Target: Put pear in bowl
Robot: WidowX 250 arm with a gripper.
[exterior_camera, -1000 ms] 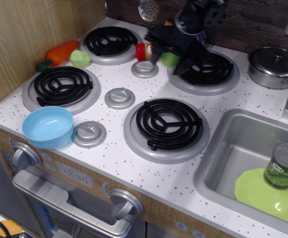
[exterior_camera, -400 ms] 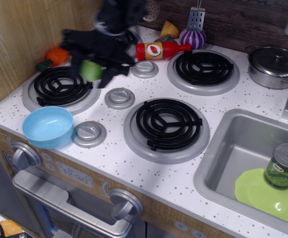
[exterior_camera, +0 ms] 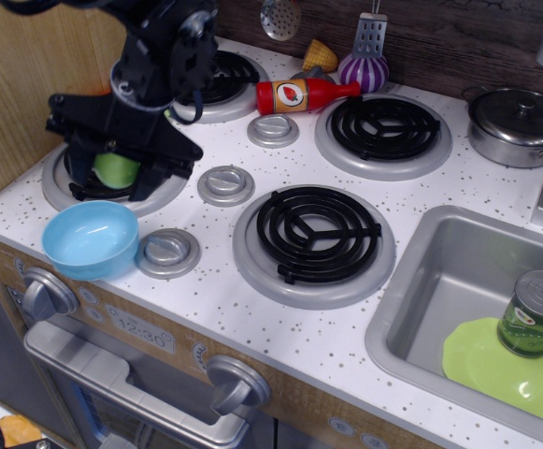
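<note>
The pear is a small light green fruit held between my black gripper's fingers. I hold it over the front-left burner, just behind and above the bowl. The bowl is light sky-blue and stands at the counter's front-left edge, with nothing showing inside it. My arm comes down from the top left and hides the back-left burner's left part.
A red sauce bottle lies at the back between the rear burners. A silver pot stands at the back right. The sink holds a lime-green plate and a green can. Several stove knobs sit between the burners.
My gripper has carried the pear from the back-right burner leftward and toward the front, and it now hangs over the front-left burner close to the bowl.
</note>
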